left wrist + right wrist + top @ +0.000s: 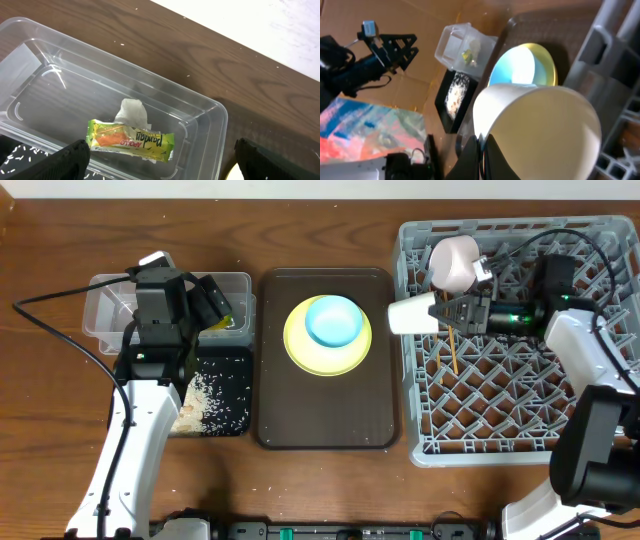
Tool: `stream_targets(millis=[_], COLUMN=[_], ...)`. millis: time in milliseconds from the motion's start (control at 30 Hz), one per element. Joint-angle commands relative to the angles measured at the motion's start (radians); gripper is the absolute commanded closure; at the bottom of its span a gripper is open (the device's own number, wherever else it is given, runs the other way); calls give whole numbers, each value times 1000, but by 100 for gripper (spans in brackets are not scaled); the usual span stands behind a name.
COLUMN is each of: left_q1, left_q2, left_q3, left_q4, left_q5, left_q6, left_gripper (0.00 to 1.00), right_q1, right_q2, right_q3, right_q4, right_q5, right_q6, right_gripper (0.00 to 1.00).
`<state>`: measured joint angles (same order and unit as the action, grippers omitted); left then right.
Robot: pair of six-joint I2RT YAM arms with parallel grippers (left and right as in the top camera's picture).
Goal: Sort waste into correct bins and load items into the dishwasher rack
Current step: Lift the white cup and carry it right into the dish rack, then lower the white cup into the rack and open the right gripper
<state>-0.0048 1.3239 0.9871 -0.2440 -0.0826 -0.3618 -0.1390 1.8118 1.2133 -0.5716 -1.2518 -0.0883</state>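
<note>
Between the fingers of the right pincer [447,311], the small white cup [412,316] was clamped by its rim, the jaws closed tight on the thin wall. The cup lay on its side, base pointing away from the wrist, across the left wall of the grey rack [500,420]. Whether it rested on that wall could not be told. The pinkish bowl [453,262] sat in the rack just beside this pincer. The wooden chopsticks [452,350], seen as one thin line, lay on the lattice floor near its fingertips. Beyond the cup stood the brown serving tray [325,415] carrying the yellow-green plate [300,350] with the light blue bowl [333,320] on it.

The left pincer [161,145] was spread wide and held nothing. Directly beneath it was the clear tub [215,115], containing the crumpled tissue [132,111] and the snack wrapper [131,140], which touched each other. Behind this pincer, under its wrist, the black tray [235,395] held the rice grains [205,405].
</note>
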Motion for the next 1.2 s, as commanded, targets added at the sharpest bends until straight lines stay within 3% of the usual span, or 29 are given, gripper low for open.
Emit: stream_targets(millis=[0, 433, 633, 1033, 1167], left_q1=[2, 2, 2, 2, 2], left_q2=[-4, -4, -4, -4, -4], left_q3=[18, 18, 18, 18, 18], left_q4=[-2, -2, -2, -2, -2], left_q5=[-12, -12, -12, -12, -12], left_q6=[10, 10, 10, 10, 10], left_gripper=[5, 5, 5, 5, 5], right_q1=[6, 5, -13, -25, -26], right_q2=[10, 10, 10, 10, 10], right_q3=[-26, -40, -40, -40, -40], right_q4=[52, 47, -6, -93, -133], right_q5=[7, 158, 253, 262, 359], right_q6=[89, 91, 63, -5, -10], right_gripper=[99, 99, 99, 99, 98])
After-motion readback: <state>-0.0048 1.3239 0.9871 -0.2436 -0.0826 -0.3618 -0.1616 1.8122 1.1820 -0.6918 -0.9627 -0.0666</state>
